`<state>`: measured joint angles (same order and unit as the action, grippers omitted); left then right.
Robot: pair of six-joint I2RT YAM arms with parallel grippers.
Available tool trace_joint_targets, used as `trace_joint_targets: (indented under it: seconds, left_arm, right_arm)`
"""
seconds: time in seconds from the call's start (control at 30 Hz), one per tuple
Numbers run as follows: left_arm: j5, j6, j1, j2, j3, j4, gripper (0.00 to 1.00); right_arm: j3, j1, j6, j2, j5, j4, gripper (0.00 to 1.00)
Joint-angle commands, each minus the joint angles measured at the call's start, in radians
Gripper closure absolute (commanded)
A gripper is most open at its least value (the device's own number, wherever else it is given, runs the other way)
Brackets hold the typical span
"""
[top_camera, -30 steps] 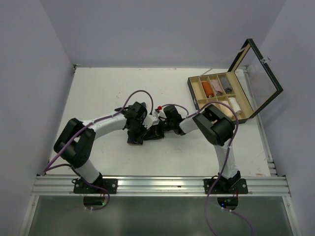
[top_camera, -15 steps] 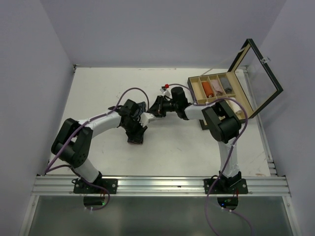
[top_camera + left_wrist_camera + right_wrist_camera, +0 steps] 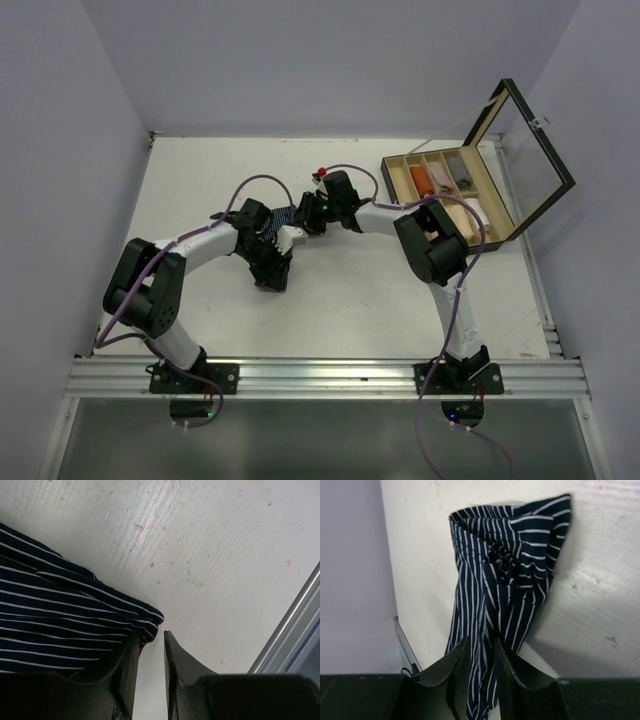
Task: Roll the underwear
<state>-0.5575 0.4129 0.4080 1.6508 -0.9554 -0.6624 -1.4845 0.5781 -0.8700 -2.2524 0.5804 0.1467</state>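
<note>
The navy underwear [image 3: 285, 216] with thin pale stripes lies stretched across the middle of the white table [image 3: 200, 190], partly under my left wrist. My right gripper [image 3: 303, 215] is part open around its far end. In the right wrist view the striped underwear [image 3: 505, 570] runs from a bunched fold into my right gripper [image 3: 481, 640], filling the gap between the fingers. My left gripper [image 3: 268, 278] is at the near end. In its wrist view the underwear [image 3: 60, 610] lies beside the left finger, and my left gripper [image 3: 151, 635] stands slightly open with bare table in the gap.
A compartmented wooden box [image 3: 390, 178] with its glass lid [image 3: 530, 140] raised stands at the back right, with rolled cloths in its slots. My right arm's elbow [image 3: 432, 250] hangs over its near corner. A metal rail [image 3: 320, 375] edges the near side.
My right gripper has moved away. My left gripper has let go of the near end and shifted slightly left.
</note>
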Motion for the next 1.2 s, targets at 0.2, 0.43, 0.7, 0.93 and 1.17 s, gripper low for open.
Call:
trace_joint_targets:
  seconds: [0.2,0.43,0.7,0.93,1.17]
  left_arm:
    - [-0.013,0.021,-0.001,-0.023,0.001,-0.008,0.70]
    - [-0.005,0.020,-0.001,-0.026,0.004,-0.006,0.70]
    - [-0.004,0.015,-0.001,-0.017,0.001,-0.006,0.69]
    - [0.002,0.013,-0.001,-0.013,0.001,-0.005,0.69]
    - [-0.001,0.015,-0.001,-0.006,0.000,-0.009,0.69]
  right_arm:
    - [-0.060,0.008,0.066,0.008,-0.082,-0.097,0.67]
    - [-0.103,0.009,0.078,-0.030,-0.068,-0.082,0.68]
    - [-0.158,0.005,0.088,-0.061,-0.074,-0.108,0.82]
    - [-0.138,-0.023,0.086,-0.016,-0.059,-0.113,1.00]
    - [-0.123,-0.027,0.080,0.030,-0.030,-0.095,1.00]
